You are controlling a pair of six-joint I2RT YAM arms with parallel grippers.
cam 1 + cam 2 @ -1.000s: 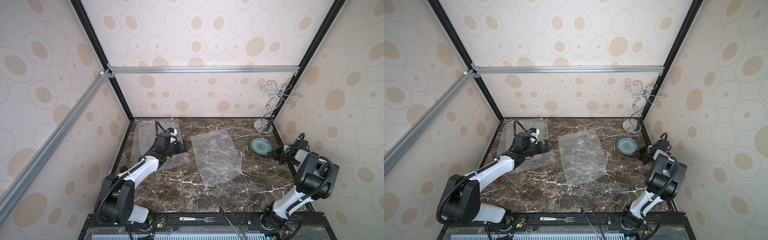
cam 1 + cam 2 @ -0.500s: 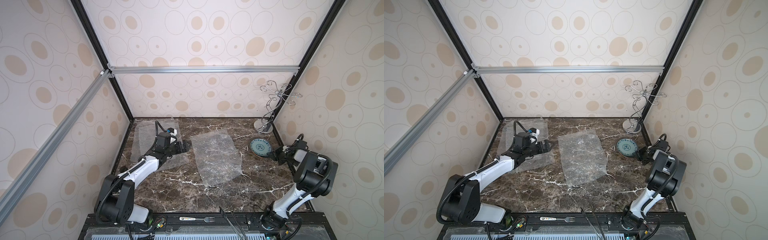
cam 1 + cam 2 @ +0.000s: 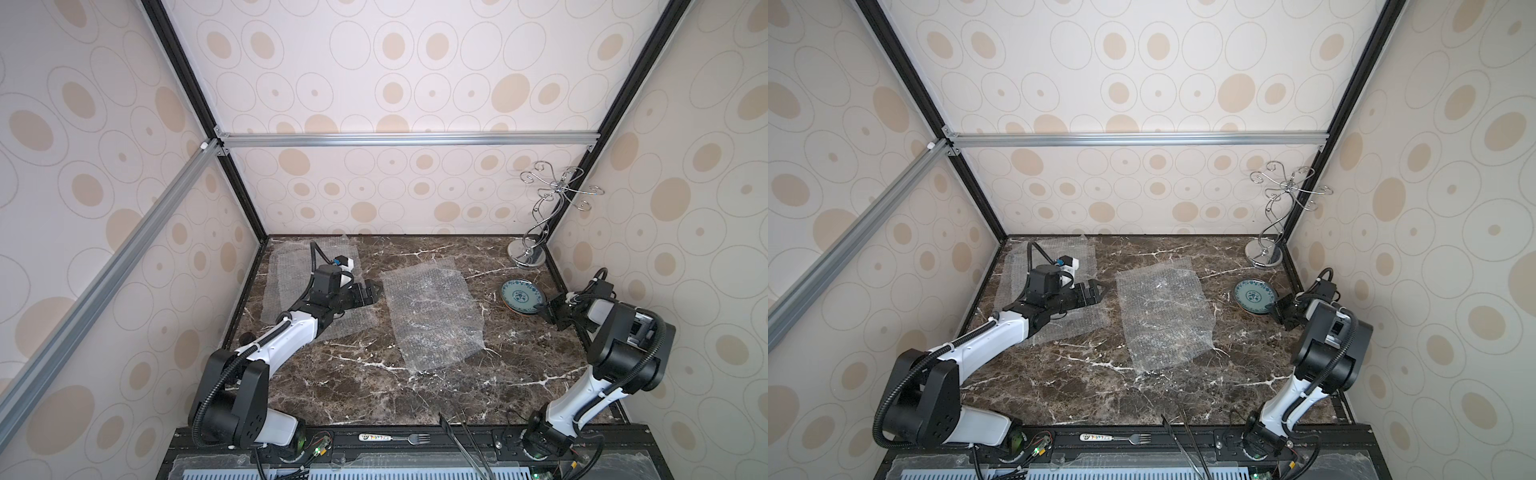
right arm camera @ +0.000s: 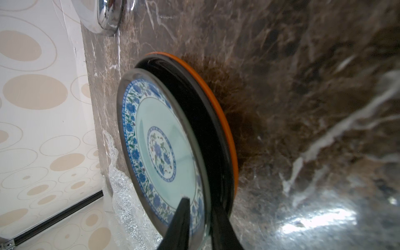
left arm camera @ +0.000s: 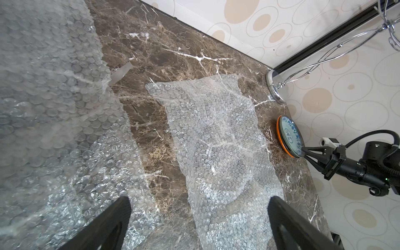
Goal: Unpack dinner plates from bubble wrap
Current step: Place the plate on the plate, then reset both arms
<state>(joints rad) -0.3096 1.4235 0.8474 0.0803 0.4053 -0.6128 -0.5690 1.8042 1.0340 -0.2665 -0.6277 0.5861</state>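
- Currently the dinner plates (image 3: 521,296) (image 3: 1254,296) sit stacked on the tabletop (image 3: 415,257). They are near the base of the chrome wire stand (image 3: 525,255), on its robot side, and show in both top views.
- Stack order per the right wrist view: orange plate (image 4: 217,97) at the bottom, dark plate (image 4: 194,104) on it, blue-floral top plate (image 4: 160,147) uppermost. No wrap covers them.
- Right fingers (image 4: 184,207) (image 5: 304,149) are at the stack's rim on the side away from the stand.
- One finger lies over the top plate's face and the other sits just outside its rim, with a thin gap between them. Cannot tell whether they pinch the rim or sit loose.
- Left fingers (image 5: 116,216) (image 3: 368,296) are spread wide with nothing between them. They hang well above the left bubble wrap sheet (image 3: 291,266) (image 5: 43,86), across the tabletop from the stand.
- Middle bubble wrap sheet (image 3: 432,318) (image 5: 216,140) lies flat and open, well apart from the stand. It is between the left fingers and the plates, and apart from the plates.
- Left sheet runs under the left arm toward the wall opposite the stand, with crumpled overlapping edges.
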